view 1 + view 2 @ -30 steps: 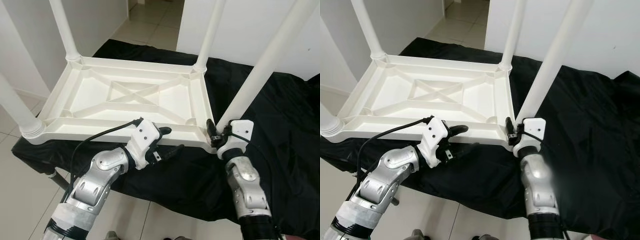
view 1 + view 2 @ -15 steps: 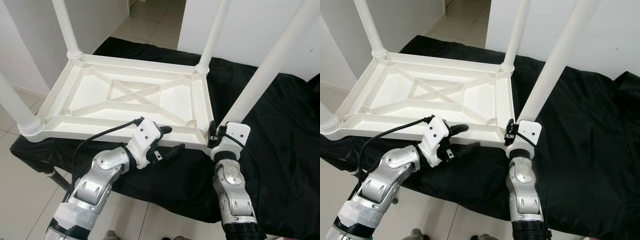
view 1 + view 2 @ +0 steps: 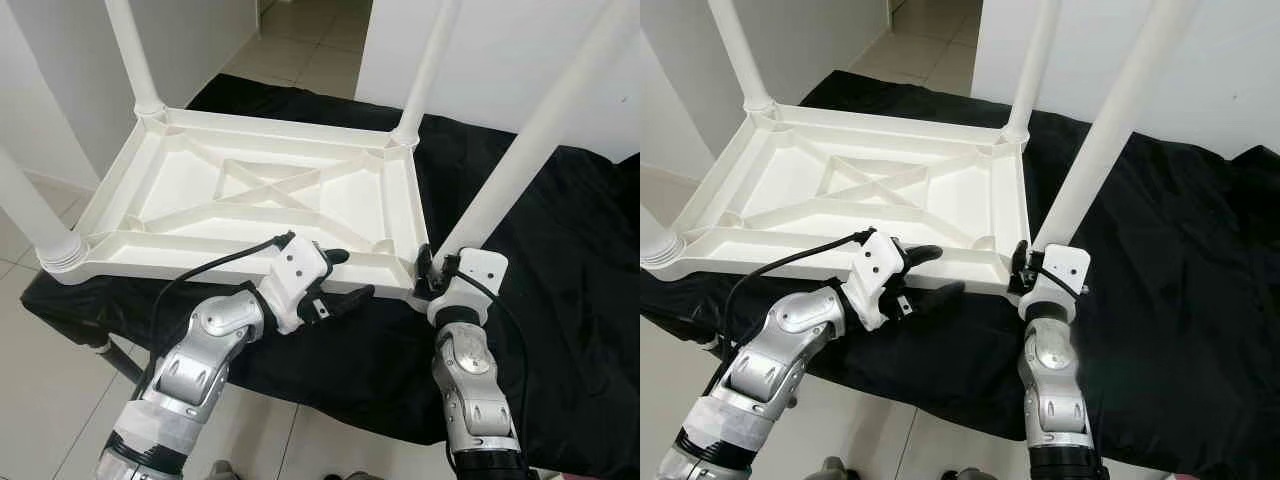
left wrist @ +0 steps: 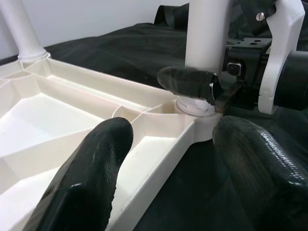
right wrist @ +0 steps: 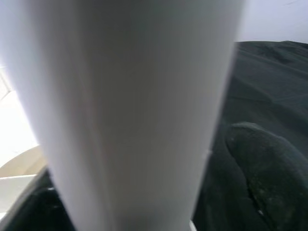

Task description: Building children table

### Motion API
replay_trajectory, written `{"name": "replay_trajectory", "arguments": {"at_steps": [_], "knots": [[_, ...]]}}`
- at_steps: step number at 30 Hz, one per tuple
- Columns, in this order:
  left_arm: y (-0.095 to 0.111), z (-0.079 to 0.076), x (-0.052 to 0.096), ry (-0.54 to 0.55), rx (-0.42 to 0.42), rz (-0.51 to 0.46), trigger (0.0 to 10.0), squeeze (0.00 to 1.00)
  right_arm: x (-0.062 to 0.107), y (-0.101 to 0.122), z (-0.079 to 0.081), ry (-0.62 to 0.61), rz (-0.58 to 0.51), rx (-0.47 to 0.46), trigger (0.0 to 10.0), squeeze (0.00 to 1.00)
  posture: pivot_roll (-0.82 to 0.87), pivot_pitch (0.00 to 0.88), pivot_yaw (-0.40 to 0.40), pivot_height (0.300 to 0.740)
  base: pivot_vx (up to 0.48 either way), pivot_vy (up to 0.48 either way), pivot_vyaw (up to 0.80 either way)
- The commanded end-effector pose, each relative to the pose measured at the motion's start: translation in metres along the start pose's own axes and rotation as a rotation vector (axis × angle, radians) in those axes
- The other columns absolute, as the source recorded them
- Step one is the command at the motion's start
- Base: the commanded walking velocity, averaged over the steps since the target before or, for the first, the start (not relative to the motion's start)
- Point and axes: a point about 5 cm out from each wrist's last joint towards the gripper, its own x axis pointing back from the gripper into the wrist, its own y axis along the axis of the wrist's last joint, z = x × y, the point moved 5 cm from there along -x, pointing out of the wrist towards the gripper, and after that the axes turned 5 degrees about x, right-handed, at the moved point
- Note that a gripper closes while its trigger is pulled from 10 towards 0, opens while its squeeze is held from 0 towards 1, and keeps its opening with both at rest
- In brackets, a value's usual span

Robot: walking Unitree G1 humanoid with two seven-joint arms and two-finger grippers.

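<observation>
A black cloth (image 3: 560, 250) covers a low stand on the tiled floor (image 3: 30, 340), with white walls (image 3: 480, 50) behind. On the cloth lies a white plastic table (image 3: 250, 190), upside down, its ribbed underside facing up and its near long edge running along the near edge of the cloth. Four white legs stand up from its corners: one at the far left corner (image 3: 128, 55), one at the far right corner (image 3: 425, 70), one at the near left corner (image 3: 30, 220), and one at the near right corner (image 3: 530, 140).

The right gripper (image 3: 428, 272) sits at the foot of the near right leg, its black fingers open on either side of the leg just above the socket (the right wrist view shows the leg up close between them). The left gripper (image 3: 342, 276) is at the table's near edge, a little to the left of that corner, fingers spread apart with one finger (image 4: 91, 163) over the rim and the other (image 4: 260, 163) outside it above the cloth, gripping nothing.
</observation>
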Motion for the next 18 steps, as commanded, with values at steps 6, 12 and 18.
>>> {"name": "replay_trajectory", "arguments": {"at_steps": [6,12,18], "knots": [[0.001,0.012,0.0,0.099,-0.019,-0.008,10.0,0.0,0.0,0.0,-0.002,0.012,-0.001,-0.005,10.0,0.0,0.02,0.096,-0.079,0.74,0.0,0.0,0.0],[-0.001,0.009,-0.001,0.103,-0.014,-0.014,10.0,0.0,-0.003,0.003,0.0,0.073,-0.018,-0.014,10.0,0.0,0.02,0.094,-0.078,0.74,0.0,0.0,0.0],[-0.003,0.005,-0.005,0.09,-0.002,-0.011,10.0,0.0,-0.005,0.0,-0.007,0.109,-0.021,0.025,10.0,0.0,0.01,0.114,-0.068,0.74,0.0,0.0,0.0]]}}
